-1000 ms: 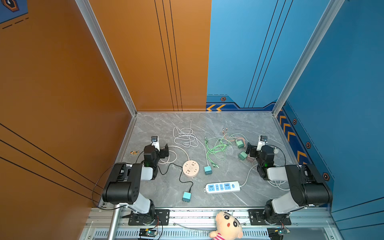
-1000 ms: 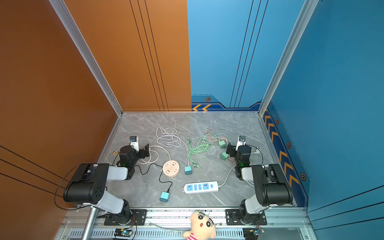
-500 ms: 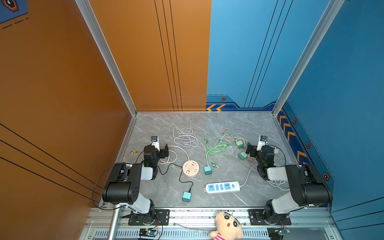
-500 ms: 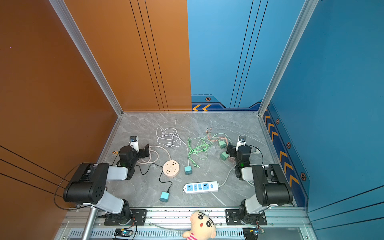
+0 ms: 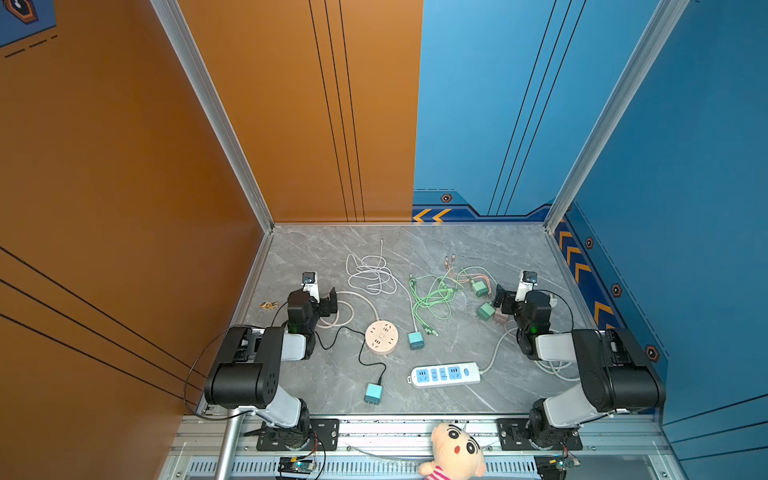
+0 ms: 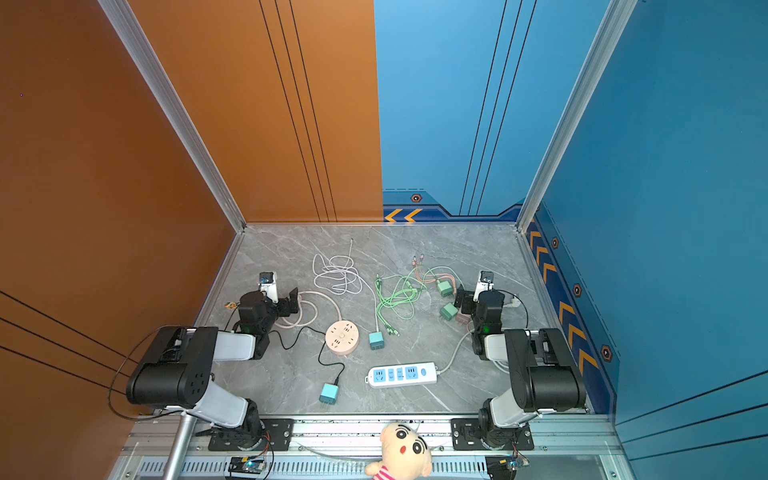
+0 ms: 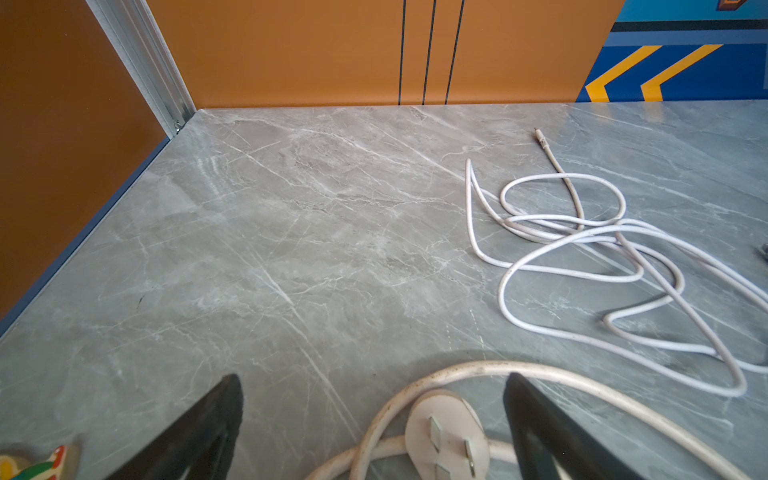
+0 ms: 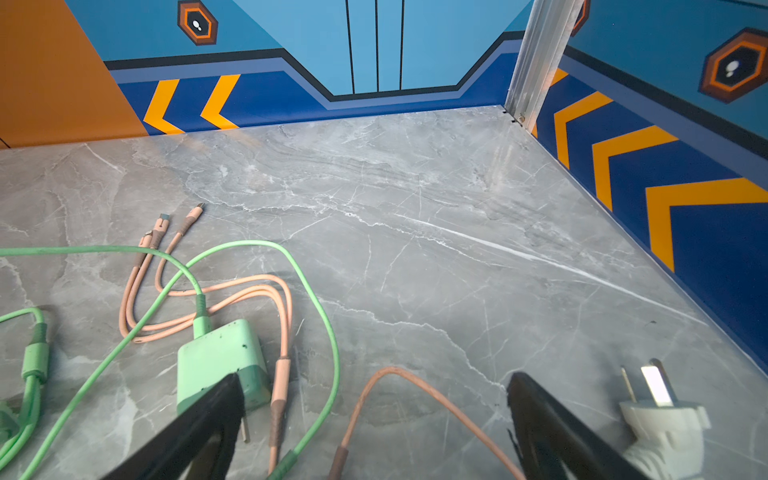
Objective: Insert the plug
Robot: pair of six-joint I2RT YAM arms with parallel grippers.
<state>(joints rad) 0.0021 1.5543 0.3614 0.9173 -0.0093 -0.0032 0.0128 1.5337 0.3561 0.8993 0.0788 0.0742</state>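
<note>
Plug: the pale pink three-pin plug (image 7: pixel 446 436) lies pins-up on the grey table (image 5: pixel 311 257), left of and behind the round socket hub (image 5: pixel 381 337) and near it.
My left gripper (image 7: pixel 372 378): spread wide and holding nothing. The plug sits between my two fingers, nearer one than the other.
Pink cord (image 7: pixel 540 374): curls around the plug and runs to the hub.
My right gripper (image 8: pixel 375 377): also spread wide and empty, well right of the hub.
White plug (image 8: pixel 660 419): lies tilted just outside one of my right fingers, further right of the hub.
Green adapter (image 8: pixel 220 361): by my other right finger; I cannot tell whether they touch.
White power strip (image 5: pixel 444 374): in front of the hub, to its right.
Teal adapters: one (image 5: pixel 415 340) just right of the hub, one (image 5: pixel 372 392) in front of it on a black lead.
White cable coil (image 5: pixel 370 274): behind the hub.
</note>
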